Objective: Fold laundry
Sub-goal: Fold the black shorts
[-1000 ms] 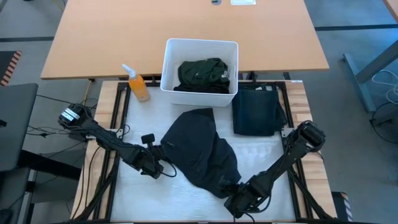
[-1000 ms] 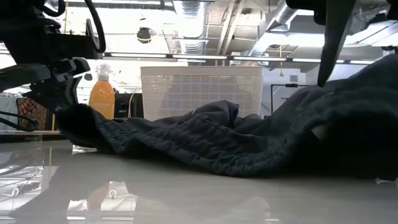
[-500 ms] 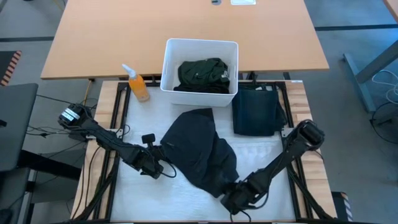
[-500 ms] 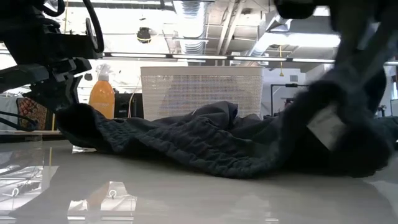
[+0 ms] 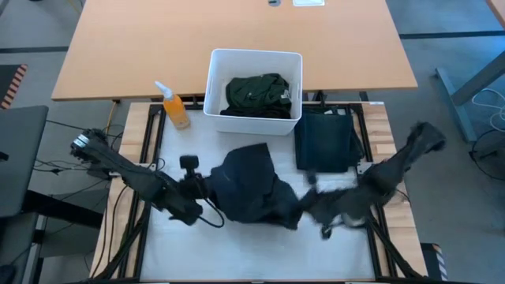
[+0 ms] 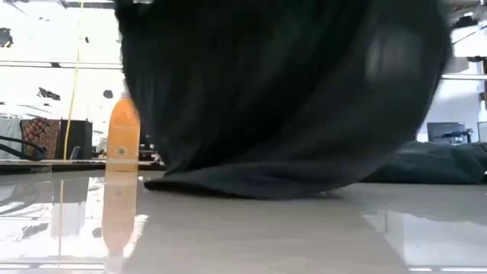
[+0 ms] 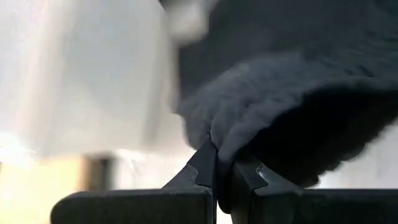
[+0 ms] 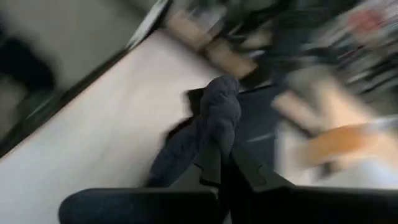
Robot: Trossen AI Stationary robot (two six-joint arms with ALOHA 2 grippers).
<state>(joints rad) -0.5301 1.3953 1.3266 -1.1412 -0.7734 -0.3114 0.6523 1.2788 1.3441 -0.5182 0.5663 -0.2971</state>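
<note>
A dark fuzzy garment of the laundry (image 5: 252,185) is held up between both grippers at the table's middle. In the low view it hangs as a broad dark mass (image 6: 281,91). My left gripper (image 5: 201,192) is shut on its left side. My right gripper (image 5: 309,207), blurred, is shut on its near right part. A dark green shirt (image 5: 256,93) lies in the white bin (image 5: 213,79). Folded navy trousers (image 5: 323,142) lie flat on the table at the far right. My left gripper pinches a bunched bit of the garment's left edge (image 7: 231,140) between its two shut fingers, coming from the table's left. The cloth rises out of the fingertips (image 7: 205,163). My right gripper pinches a bunched ridge of the garment (image 8: 221,115) between its shut fingers, coming from the table's right. The cloth is raised off the table here, and the garment's lowest part (image 6: 243,187) rests on the tabletop.
An orange spray bottle (image 5: 175,109) stands at the far left beside the bin. The bin stands at the table's far edge, with a wooden desk (image 5: 237,31) beyond it. Bare white tabletop (image 5: 252,252) lies along the near edge.
My right gripper has taken hold of the garment's near right part and swung up and toward the far right with it. My left gripper has risen a little with its edge. The garment has come up from lying spread and now hangs bunched, only its bottom on the table.
</note>
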